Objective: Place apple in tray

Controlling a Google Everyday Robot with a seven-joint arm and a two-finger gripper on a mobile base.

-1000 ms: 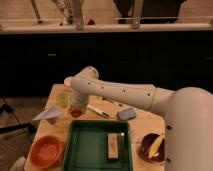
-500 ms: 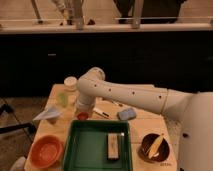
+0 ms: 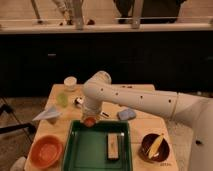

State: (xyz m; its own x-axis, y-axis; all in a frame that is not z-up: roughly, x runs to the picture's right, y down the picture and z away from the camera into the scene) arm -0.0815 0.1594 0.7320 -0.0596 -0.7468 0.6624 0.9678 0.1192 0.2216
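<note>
The end effector [image 3: 90,118] hangs at the far rim of the tray [image 3: 75,150], pointing down, with most of it hidden behind the arm's wrist. A small round orange-red apple [image 3: 90,121] shows right beneath it, seemingly gripped, poised over the tray's back left edge. Whether the apple is in the air or already touching the rim cannot be made out.

By this look the task is well along: the apple appears lifted and carried to the tray, but it is not yet resting inside. What seems left is a short move forward over the tray floor, a lowering, and a release.

The arm [image 3: 135,100] is white and thick. It comes in from the lower right, runs up and left across the tabletop [image 3: 145,122], bends at a rounded elbow near the middle, then drops straight down to the wrist.

Inside the tray, right of centre, lies a pale rectangular block [image 3: 114,146]. Its left half is bare green floor. An orange bowl [image 3: 46,150] sits just left of the tray, and a dark bowl [image 3: 153,146] holding something yellow sits to its right. Farther back on the tabletop are a paper plane [image 3: 48,114], a green cup [image 3: 62,99], a white cup [image 3: 70,82] and a blue-grey sponge [image 3: 127,114].
</note>
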